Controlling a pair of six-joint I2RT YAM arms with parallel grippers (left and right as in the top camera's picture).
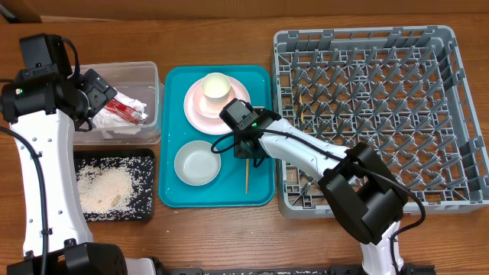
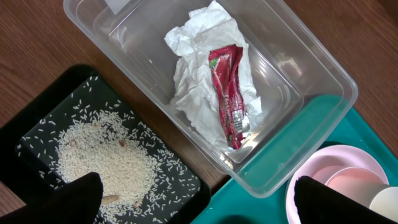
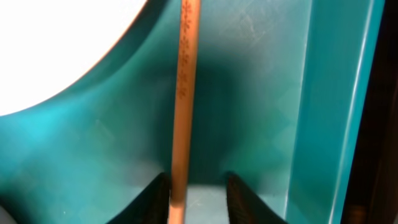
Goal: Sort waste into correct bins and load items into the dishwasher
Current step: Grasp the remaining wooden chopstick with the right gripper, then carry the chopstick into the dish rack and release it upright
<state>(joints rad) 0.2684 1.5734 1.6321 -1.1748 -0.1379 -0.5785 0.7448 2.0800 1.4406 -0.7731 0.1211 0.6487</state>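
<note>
The crumpled white napkin (image 2: 193, 74) and the red sauce packet (image 2: 229, 93) lie in the clear tub (image 1: 149, 72). Rice (image 2: 106, 155) is spread in the black tray (image 1: 145, 160). My left gripper (image 2: 199, 202) is open and empty above the tub's near corner. On the teal tray (image 1: 260, 195) stand the pink plate (image 1: 195, 107) with the pink bowl and the cream cup (image 1: 216, 85), and the grey-green bowl (image 1: 197, 163). My right gripper (image 3: 197, 199) is low on the tray, closing, with one wooden chopstick (image 3: 183, 93) between its fingers, against the left one. The grey dish rack (image 1: 367, 114) is at the right.
The teal tray's right wall (image 3: 323, 112) runs close beside the right gripper. The right arm (image 1: 306, 156) crosses the rack's left rim. The chopstick's free end (image 1: 247, 182) points toward the table's front. A second chopstick shows in the dish rack.
</note>
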